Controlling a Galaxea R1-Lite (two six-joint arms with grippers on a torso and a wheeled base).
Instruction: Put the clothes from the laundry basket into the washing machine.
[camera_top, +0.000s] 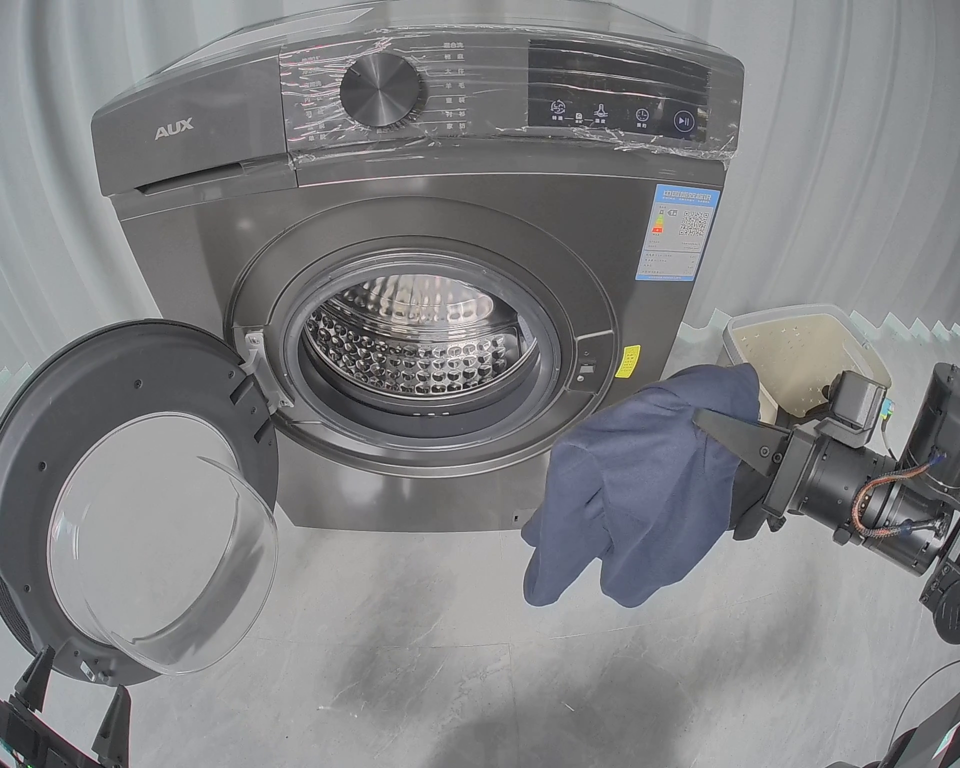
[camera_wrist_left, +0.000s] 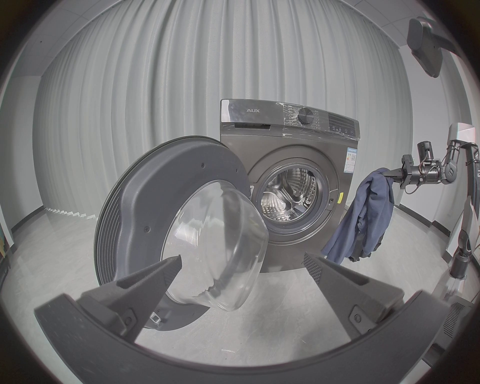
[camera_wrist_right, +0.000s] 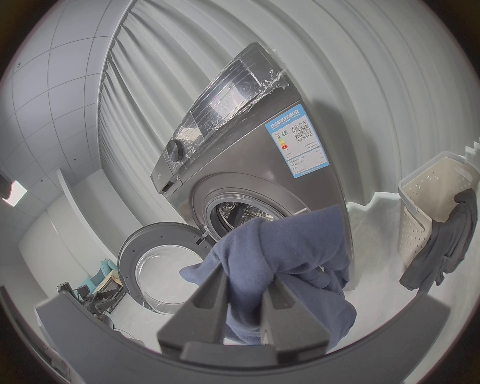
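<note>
Item: navy garment (camera_top: 640, 480), hanging in the air before the lower right front of the washing machine (camera_top: 420, 200), clear of the floor, just beside the open drum (camera_top: 420, 340).
Holder: right tool (camera_wrist_right: 246, 285), clamped on a top fold, the cloth drooping below it.
Also: left tool (camera_wrist_left: 240, 262), fingers spread wide, holding nothing, low by the machine's swung-open door (camera_top: 130, 400).
Nearby: laundry basket (camera_top: 800, 350), on the floor to the machine's right, with a dark grey garment (camera_wrist_right: 445, 245) draped over its rim.

Bright, even, soft light from above; a ceiling light (camera_wrist_right: 14, 192) glows white. Glare streaks the plastic film (camera_top: 480, 95) on the washing machine (camera_top: 200, 240), and the drum (camera_top: 420, 330) glints. Shadows on the floor (camera_top: 600, 660) are faint. Wrist views bow the curtain (camera_wrist_left: 125, 90) and go black at the corners
</note>
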